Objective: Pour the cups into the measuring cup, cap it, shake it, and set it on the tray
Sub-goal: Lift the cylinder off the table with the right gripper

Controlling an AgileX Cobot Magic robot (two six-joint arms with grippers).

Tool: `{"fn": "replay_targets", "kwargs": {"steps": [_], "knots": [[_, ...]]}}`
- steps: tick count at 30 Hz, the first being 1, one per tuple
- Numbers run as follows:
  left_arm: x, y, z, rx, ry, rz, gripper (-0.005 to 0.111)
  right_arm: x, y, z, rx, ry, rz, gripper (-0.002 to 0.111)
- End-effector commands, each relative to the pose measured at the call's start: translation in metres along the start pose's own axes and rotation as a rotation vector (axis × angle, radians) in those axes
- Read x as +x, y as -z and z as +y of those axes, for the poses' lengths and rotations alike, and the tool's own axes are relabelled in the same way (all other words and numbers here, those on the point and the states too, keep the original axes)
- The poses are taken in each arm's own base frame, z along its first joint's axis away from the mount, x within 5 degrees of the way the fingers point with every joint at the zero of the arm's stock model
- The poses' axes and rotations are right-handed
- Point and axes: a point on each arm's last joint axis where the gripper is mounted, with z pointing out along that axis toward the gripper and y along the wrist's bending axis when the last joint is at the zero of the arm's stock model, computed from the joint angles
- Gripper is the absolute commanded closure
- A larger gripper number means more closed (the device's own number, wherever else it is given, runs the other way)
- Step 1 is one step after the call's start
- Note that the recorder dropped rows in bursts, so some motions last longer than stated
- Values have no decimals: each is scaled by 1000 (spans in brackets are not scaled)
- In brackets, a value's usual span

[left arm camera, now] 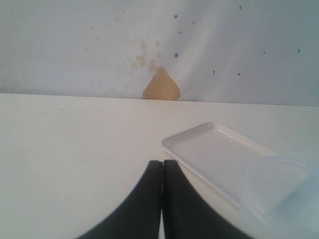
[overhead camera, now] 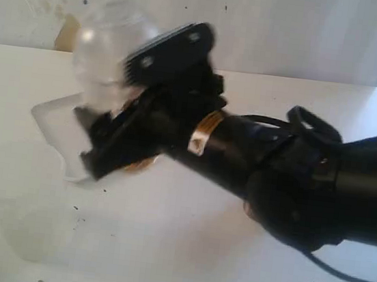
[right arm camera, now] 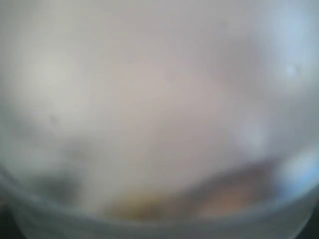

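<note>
Exterior view: raised, looking slightly down across the white table [overhead camera: 182,250] toward the rear wall [overhead camera: 291,30], close to the right arm [overhead camera: 293,181]. Left wrist view: low over the table, facing that wall. Both show the tray [left arm camera: 199,149] and the brown wall patch [left arm camera: 161,85]. Right wrist view: hard against the measuring cup [right arm camera: 159,99], which fills the frame out of focus.

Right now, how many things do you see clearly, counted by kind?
Trays: 1, the white tray
Plastic cups: 2, the cloudy cup on the table and the clear measuring cup, lifted and blurred
Total: 3
</note>
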Motion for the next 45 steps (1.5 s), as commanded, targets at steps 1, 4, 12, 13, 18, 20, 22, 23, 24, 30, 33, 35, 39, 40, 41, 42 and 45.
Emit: {"fn": "replay_targets", "kwargs": {"steps": [1,4,12,13,18,20,22,23,24,30,33,35,39,40,41,42,45], "knots": [[0,0,0,-2,8,-8,106,-23,5,-30,205,-279,-212,108],[0,0,0,-2,8,-8,106,-35,7,4,-27,-17,-174,108],[0,0,0,-2,8,-8,106,-41,14,8,4,-44,-153,108],[0,0,0,-2,8,-8,106,-41,15,11,2,-17,-160,108],[0,0,0,-2,8,-8,106,-38,13,-12,160,-256,-167,108],[0,0,0,-2,8,-8,106,-42,13,19,0,-65,-146,108],[0,0,0,-2,8,-8,106,-38,10,7,117,-95,-150,108],[0,0,0,-2,8,-8,106,-33,8,-9,242,-209,-156,108],[0,0,0,-2,8,-8,106,-27,8,-23,335,-357,-141,108],[0,0,0,-2,8,-8,106,-27,6,4,150,-143,-119,108],[0,0,0,-2,8,-8,106,-19,7,-24,320,-367,-127,108],[0,0,0,-2,8,-8,106,-25,7,-2,116,-183,-82,108],[0,0,0,-2,8,-8,106,-21,10,-18,312,-325,-128,108],[0,0,0,-2,8,-8,106,-18,12,-28,396,-434,-140,108],[0,0,0,-2,8,-8,106,-19,11,-24,345,-372,-126,108],[0,0,0,-2,8,-8,106,-24,11,-14,244,-258,-105,108],[0,0,0,-2,8,-8,106,-30,13,6,144,-94,-98,108]]}}
